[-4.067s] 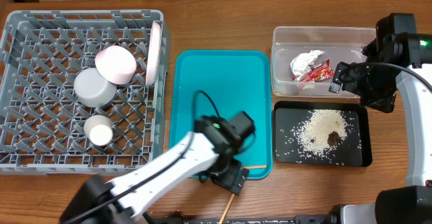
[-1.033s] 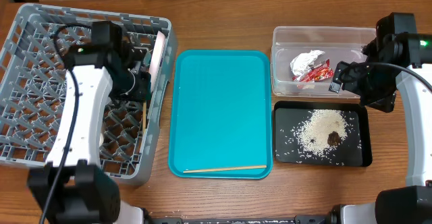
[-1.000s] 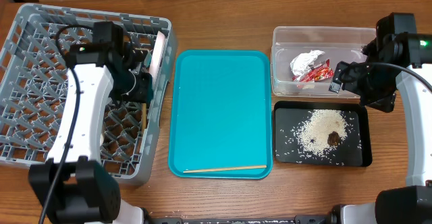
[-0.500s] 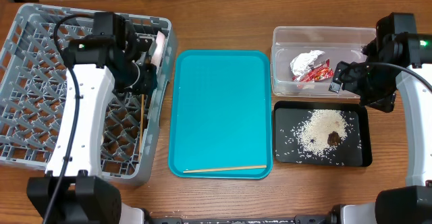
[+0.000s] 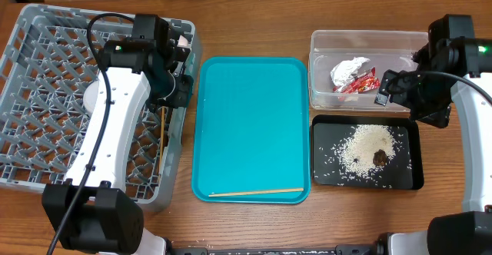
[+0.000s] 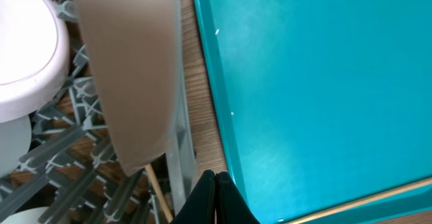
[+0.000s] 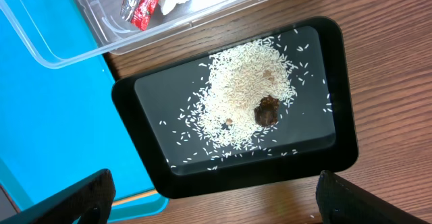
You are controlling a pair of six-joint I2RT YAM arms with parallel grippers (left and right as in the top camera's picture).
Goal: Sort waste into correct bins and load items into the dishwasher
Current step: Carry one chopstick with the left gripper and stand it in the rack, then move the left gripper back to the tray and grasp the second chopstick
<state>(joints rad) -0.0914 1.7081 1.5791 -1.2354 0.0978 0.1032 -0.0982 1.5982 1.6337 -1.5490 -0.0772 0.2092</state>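
Overhead: the left arm [image 5: 108,132] comes up from the near edge and crosses the grey dish rack [image 5: 31,71]. The left gripper [image 5: 175,92] sits right at the rack's right wall. The rack chopstick [image 5: 164,126] is just below the gripper, with its long axis running near-to-far. The tray chopstick [image 5: 256,193] lies on the teal tray [image 5: 254,117] along its near edge, pointing left-right with a slight tilt. The right gripper [image 5: 384,90] hangs by the right end of the clear tub [image 5: 323,40], which holds the snack wrapper [image 5: 352,74]. The rice [image 5: 365,147] and brown lump [image 5: 380,157] are on the black tray [image 5: 411,174].

Left wrist: the fingers [image 6: 206,197] are pressed together with nothing between them. The plate [image 6: 131,69] stands on edge against the rack wall, and the rack chopstick [image 6: 156,196] pokes down through the lattice.

Right wrist: the right gripper's [image 7: 214,204] fingers are spread wide and empty, above the black tray [image 7: 135,96].
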